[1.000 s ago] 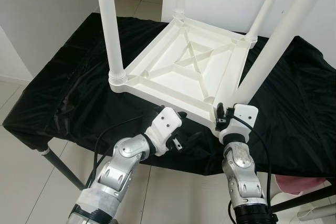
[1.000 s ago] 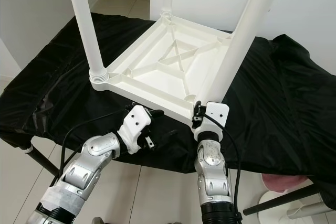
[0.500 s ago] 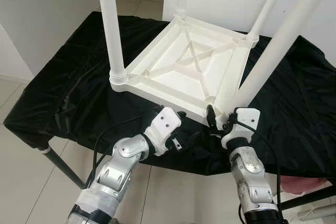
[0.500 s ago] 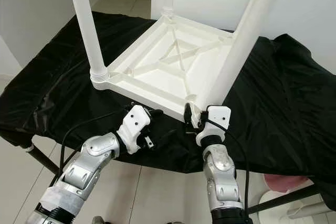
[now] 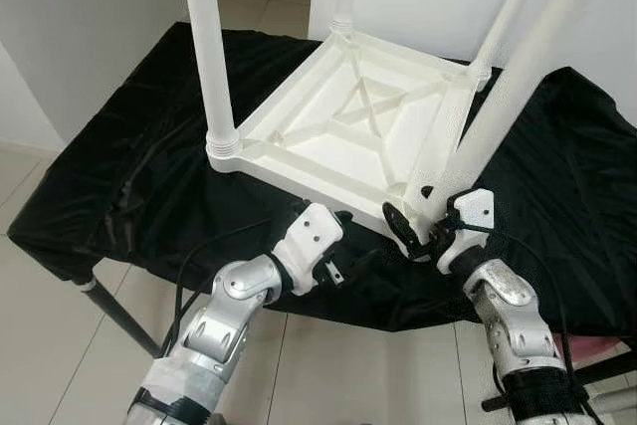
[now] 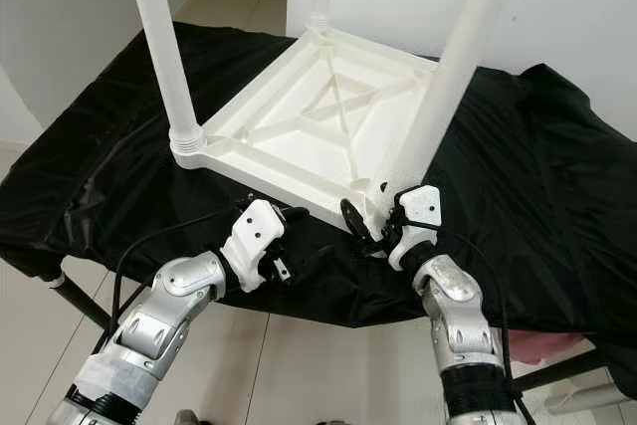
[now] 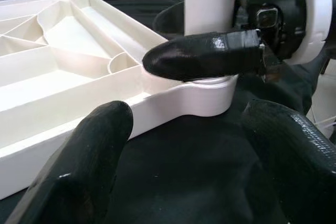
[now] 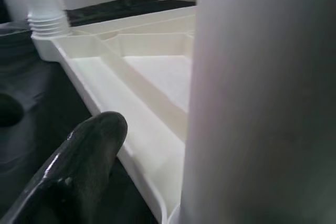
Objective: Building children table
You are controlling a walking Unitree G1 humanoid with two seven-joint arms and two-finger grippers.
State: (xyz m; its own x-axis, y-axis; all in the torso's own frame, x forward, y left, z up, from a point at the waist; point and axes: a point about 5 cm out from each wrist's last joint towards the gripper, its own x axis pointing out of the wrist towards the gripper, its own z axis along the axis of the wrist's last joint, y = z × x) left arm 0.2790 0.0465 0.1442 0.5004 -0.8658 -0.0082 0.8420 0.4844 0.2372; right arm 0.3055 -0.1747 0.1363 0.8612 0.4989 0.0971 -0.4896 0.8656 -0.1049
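We have the small white table (image 5: 358,126) lying upside down on the black-draped bench (image 5: 129,176), its near edge close to the bench's front edge, with a leg standing at each corner. Over the last second our right pincer (image 5: 413,226) has swung round at the front right corner: where its wrist stood square beneath the leg (image 5: 518,77), it now reaches in from the right, its fingers spread wide on either side of the leg's base and gripping nothing firmly. We judge this a re-grip between turns, so that leg is probably not yet screwed home. Our left pincer (image 5: 338,268) has not moved; it hovers open and empty just off the table's near edge. The black cloth (image 5: 587,196) bunches in folds around that corner and could snag our fingers.
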